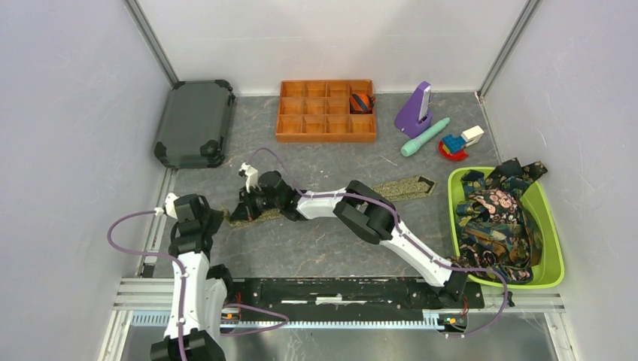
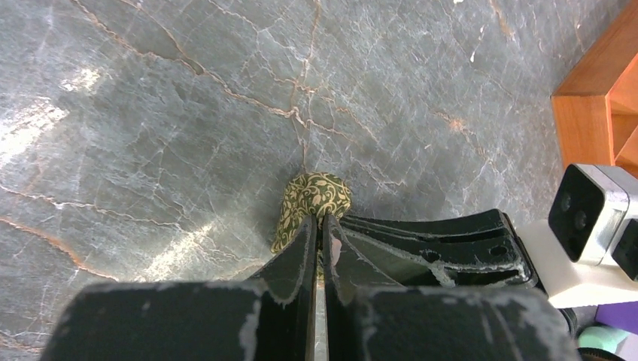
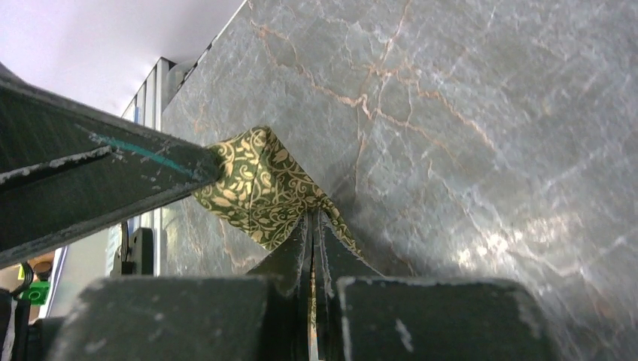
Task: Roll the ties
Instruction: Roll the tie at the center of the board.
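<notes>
An olive-green patterned tie [image 1: 399,188] lies stretched across the grey table, its wide end at the right and its narrow end at the left. Both grippers meet at that narrow end. My left gripper [image 2: 319,219] is shut on the tie's folded tip [image 2: 314,197]. My right gripper [image 3: 313,216] is shut on the same tip [image 3: 252,180], with fabric pinched between its fingers. In the top view the left gripper [image 1: 226,216] and right gripper [image 1: 244,204] sit close together. More dark patterned ties [image 1: 496,222] are piled in a green bin [image 1: 553,259]. A rolled striped tie [image 1: 362,101] sits in the orange tray [image 1: 316,128].
A dark green case [image 1: 194,122] lies at the back left. A purple stand [image 1: 414,109], a teal stick [image 1: 425,137] and small toy blocks [image 1: 460,143] stand at the back right. White walls enclose the table on three sides.
</notes>
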### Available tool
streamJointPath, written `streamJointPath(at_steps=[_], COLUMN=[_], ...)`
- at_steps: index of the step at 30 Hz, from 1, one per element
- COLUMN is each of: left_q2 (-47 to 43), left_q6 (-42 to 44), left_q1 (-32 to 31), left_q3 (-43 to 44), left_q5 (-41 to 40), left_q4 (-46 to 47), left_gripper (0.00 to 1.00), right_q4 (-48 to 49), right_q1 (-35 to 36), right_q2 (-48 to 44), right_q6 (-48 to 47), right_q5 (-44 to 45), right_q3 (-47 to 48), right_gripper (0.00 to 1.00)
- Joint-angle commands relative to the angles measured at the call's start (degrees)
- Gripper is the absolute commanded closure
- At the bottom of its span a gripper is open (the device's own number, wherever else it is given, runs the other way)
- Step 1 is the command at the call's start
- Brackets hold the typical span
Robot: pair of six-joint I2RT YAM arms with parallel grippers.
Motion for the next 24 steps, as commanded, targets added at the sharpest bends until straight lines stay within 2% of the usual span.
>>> streamJointPath(at_steps=[1, 10, 17, 24], left_q2=[0.0, 1.4, 0.9, 2.0], left_q6=[0.6, -0.4, 0.2, 0.5], left_q1=[-3.5, -14.1, -15.9, -22.7], left_q3=[2.6, 4.0, 3.7, 2.4], left_q5=[-3.6, -14.2, -15.2, -16.0], left_q4=[0.2, -0.9, -0.5, 2.4], left_gripper=[0.92, 0.93, 0.93, 0.93], right_q4=[2.4, 0.6, -1.9, 0.9], right_q1=[-1.4, -4.1, -6.3, -11.4], right_q2=[-6.9, -18.5, -27.8, -33.1], right_q6=[-1.6, -4.5, -8.1, -7.0], right_q5=[-0.9, -1.1, 3.3, 4.3], right_q3=[-6.4, -17.4, -29.9, -40.5], right_gripper=[1.00, 1.00, 1.00, 1.00])
